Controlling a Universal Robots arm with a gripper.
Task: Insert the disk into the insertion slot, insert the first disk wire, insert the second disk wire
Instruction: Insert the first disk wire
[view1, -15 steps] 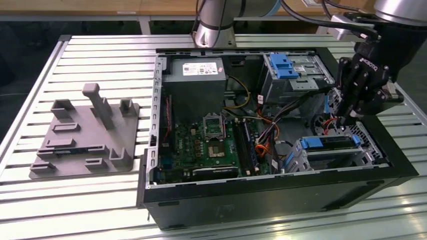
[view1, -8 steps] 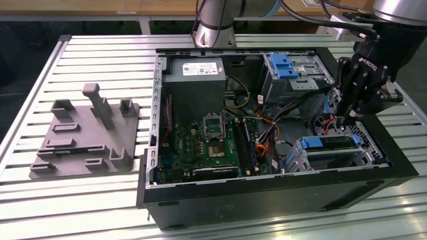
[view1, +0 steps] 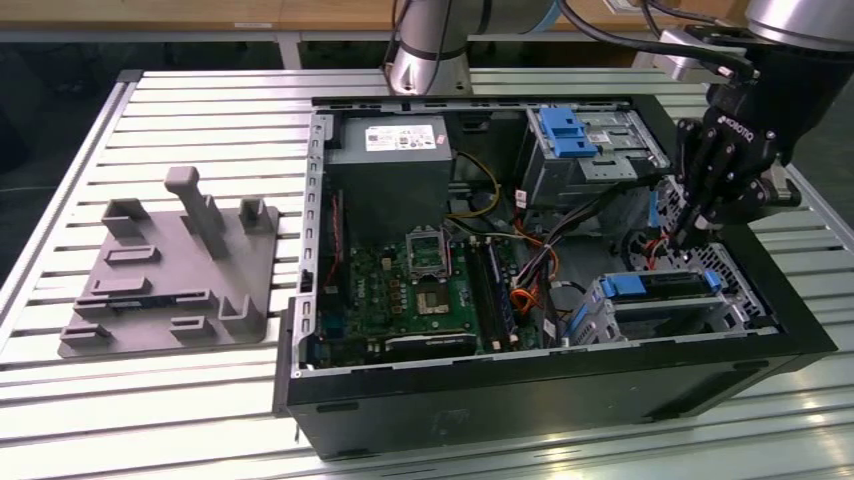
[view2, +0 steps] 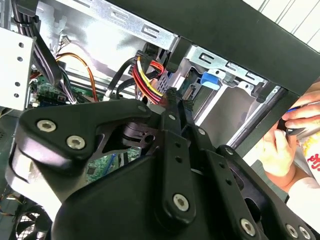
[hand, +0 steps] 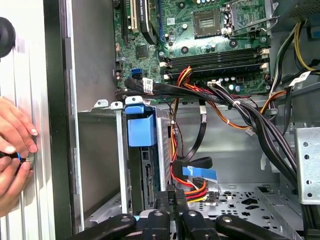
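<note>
First, in the exterior view, an open computer case (view1: 534, 385) lies on a slatted table (view1: 200, 400), with a grey fixture (view1: 174, 270) well apart on the exterior view's left. The gripper (view1: 682, 238) reaches down into the case at the exterior view's right, between the blue-latched bay (view1: 594, 150) on the far side and the insertion slot (view1: 674, 318) on the near side. The disk (view1: 654, 285) sits in that slot, its blue carrier showing on top. A tangle of cables lies between the motherboard (view1: 414, 290) and the slot. Next, in the second wrist view, the gripper (view2: 173, 95) has its fingers pressed together and appears to pinch the end of the disk wire (view2: 147, 75), a run of red, yellow and black strands. The disk's blue tab (view2: 210, 80) is just beyond it, and a person's hand (view2: 277, 150) rests outside the case wall. Lastly, in the first wrist view, the gripper (hand: 172, 195) is at the connector edge of the disk (hand: 141, 127). The disk wire (hand: 192, 190) and a short strip of blue tape (hand: 200, 172) lie just beside it. A thick black cable bundle (hand: 225, 100) crosses between the slot and the motherboard (hand: 215, 50).
</note>
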